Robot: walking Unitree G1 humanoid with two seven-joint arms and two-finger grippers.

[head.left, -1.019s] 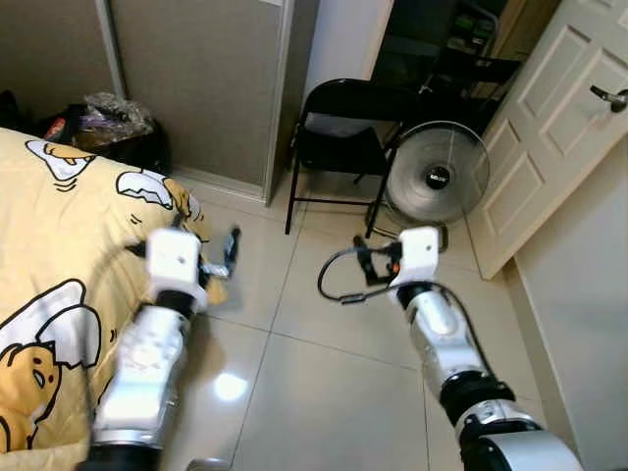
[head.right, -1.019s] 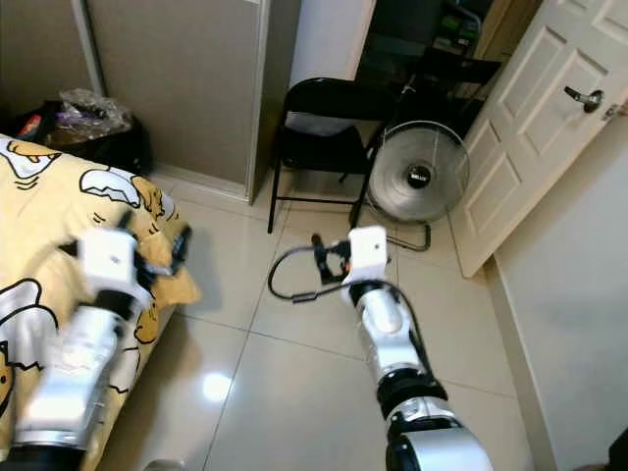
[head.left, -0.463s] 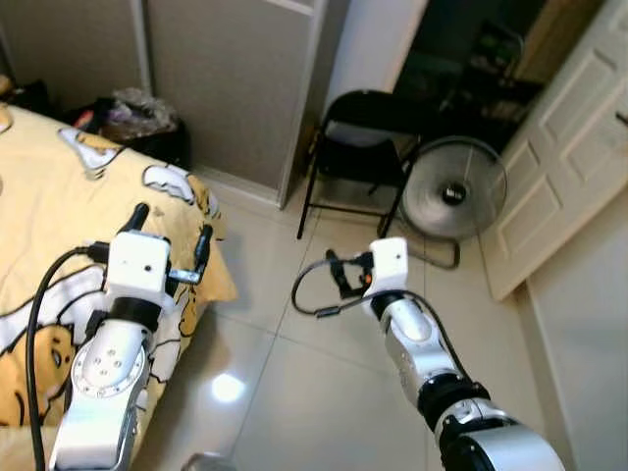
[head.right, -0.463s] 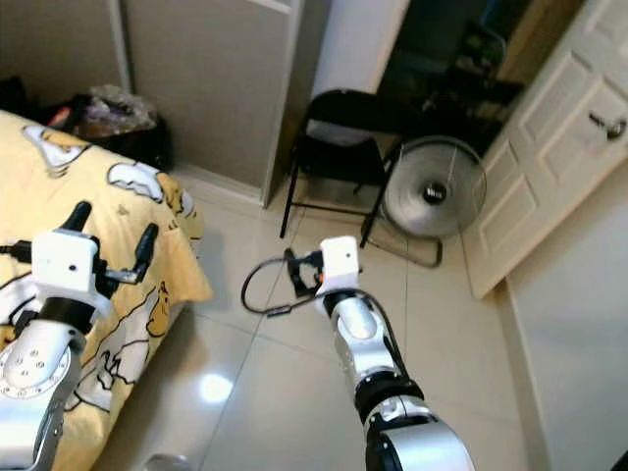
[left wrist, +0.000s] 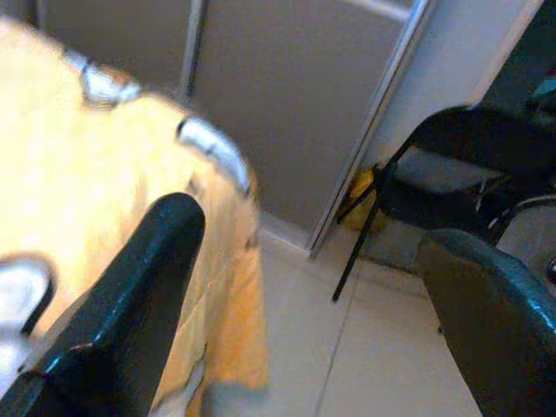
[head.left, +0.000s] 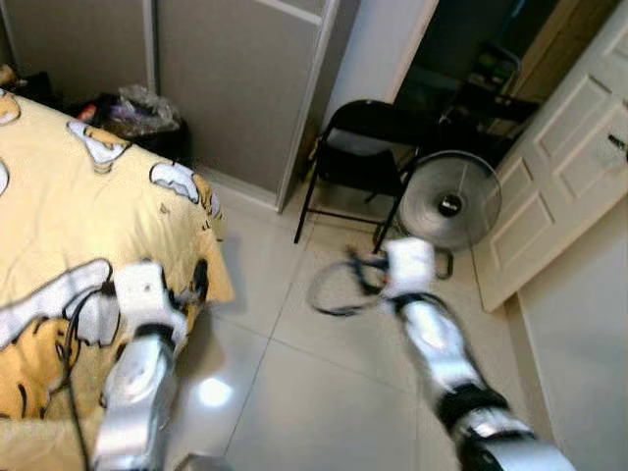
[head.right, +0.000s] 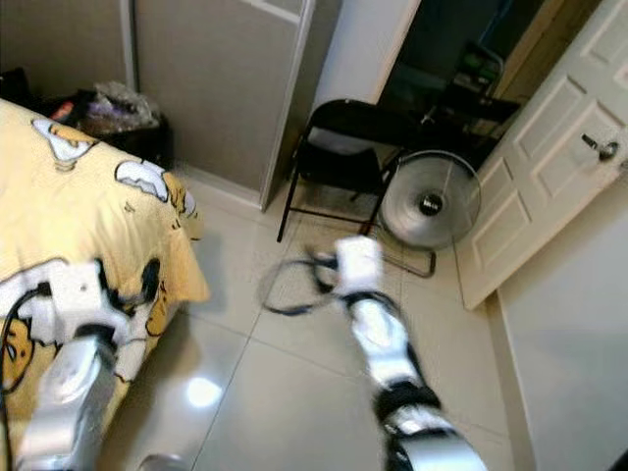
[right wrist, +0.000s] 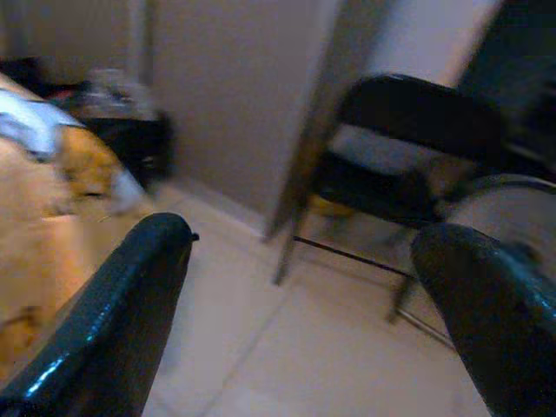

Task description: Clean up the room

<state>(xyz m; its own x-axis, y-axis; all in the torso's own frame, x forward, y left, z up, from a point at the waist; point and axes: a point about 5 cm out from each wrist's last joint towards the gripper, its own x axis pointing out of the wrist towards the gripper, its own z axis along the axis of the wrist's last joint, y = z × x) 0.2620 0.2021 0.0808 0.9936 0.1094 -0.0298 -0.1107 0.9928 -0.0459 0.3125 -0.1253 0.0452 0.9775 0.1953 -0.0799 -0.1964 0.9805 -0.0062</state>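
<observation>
A bed with a yellow cartoon-print duvet (head.left: pixel 88 186) fills the left side of the room. My left gripper (head.left: pixel 175 283) hangs open over the duvet's hanging corner, nothing between its fingers (left wrist: pixel 130 287). My right gripper (head.left: pixel 359 272) is held out over the tiled floor in front of the folding chair, blurred by motion. In the right wrist view its two black fingers (right wrist: pixel 113 304) stand wide apart and empty. A black cable loops from that wrist.
A black folding chair (head.left: pixel 368 137) and a floor fan (head.left: pixel 449 204) stand ahead by a dark doorway. A white panelled door (head.left: pixel 569 167) is open at right. A dark bag of clutter (head.left: pixel 137 113) sits by the grey wardrobe door (head.left: pixel 235 78). Glossy floor tiles (head.left: pixel 314 392) lie between.
The whole view has swung slightly. My left arm has sunk lower against the bed's corner. My right arm has shifted a little to the right and is blurred.
</observation>
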